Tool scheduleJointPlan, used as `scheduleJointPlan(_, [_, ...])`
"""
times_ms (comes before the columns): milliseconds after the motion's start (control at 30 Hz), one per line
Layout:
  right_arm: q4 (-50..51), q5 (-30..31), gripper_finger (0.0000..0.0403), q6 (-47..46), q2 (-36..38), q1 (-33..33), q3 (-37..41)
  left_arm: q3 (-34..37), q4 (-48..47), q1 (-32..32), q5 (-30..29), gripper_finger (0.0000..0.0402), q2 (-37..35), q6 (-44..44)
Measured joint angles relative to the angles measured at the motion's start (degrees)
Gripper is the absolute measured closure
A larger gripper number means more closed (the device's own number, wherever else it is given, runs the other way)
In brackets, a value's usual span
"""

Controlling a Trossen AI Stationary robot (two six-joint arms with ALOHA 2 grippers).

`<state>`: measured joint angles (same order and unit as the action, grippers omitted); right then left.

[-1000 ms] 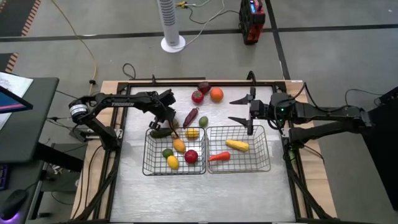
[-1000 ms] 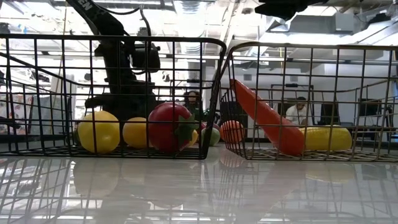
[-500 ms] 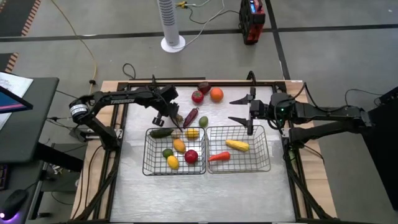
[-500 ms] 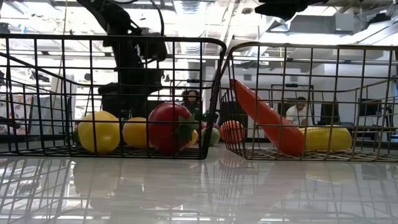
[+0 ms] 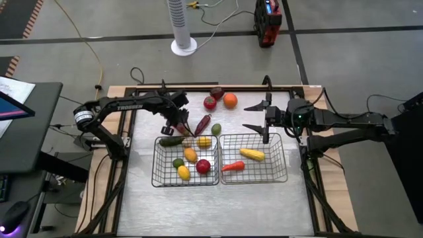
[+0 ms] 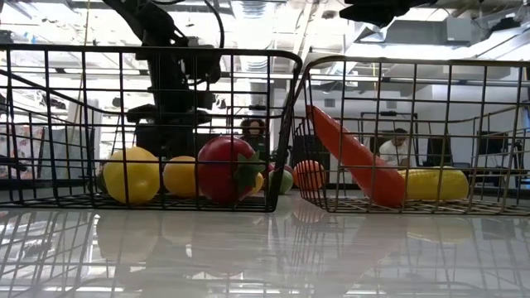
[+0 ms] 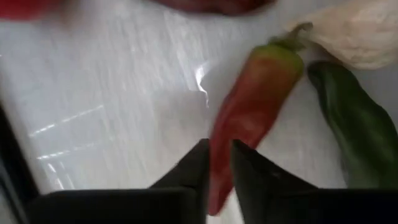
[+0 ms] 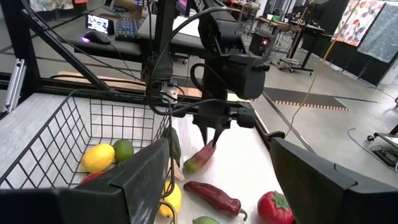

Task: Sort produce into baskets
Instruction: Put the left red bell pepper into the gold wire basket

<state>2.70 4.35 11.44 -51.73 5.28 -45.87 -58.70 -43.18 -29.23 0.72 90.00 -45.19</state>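
My left gripper is shut on a small red pepper with a green stem end, just beyond the left basket's far rim. The left basket holds several round fruits and a long green one. The right basket holds a yellow long one and an orange carrot. My right gripper is open and empty above the right basket's far rim. My left gripper pinches the pepper's pointed red end between its two fingers, which point down. The pepper slants down below the fingers, green stem end lowest. Whether that end touches the table, I cannot tell.
On the table beyond the baskets lie a dark red long one, a green round one, a tomato, an orange and a dark red one. A white thing lies beside the long green one.
My left gripper has gone a little up and toward the table's right, away from the left basket's far left corner. My right arm has kept still.
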Motion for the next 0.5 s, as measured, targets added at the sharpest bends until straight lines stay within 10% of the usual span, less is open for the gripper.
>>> scheduleJointPlan(500, [-0.15,-0.01,0.0093,0.04,-0.01,0.0,0.02,0.9,4.97,-0.92,-1.48,0.0124,0.73,0.59])
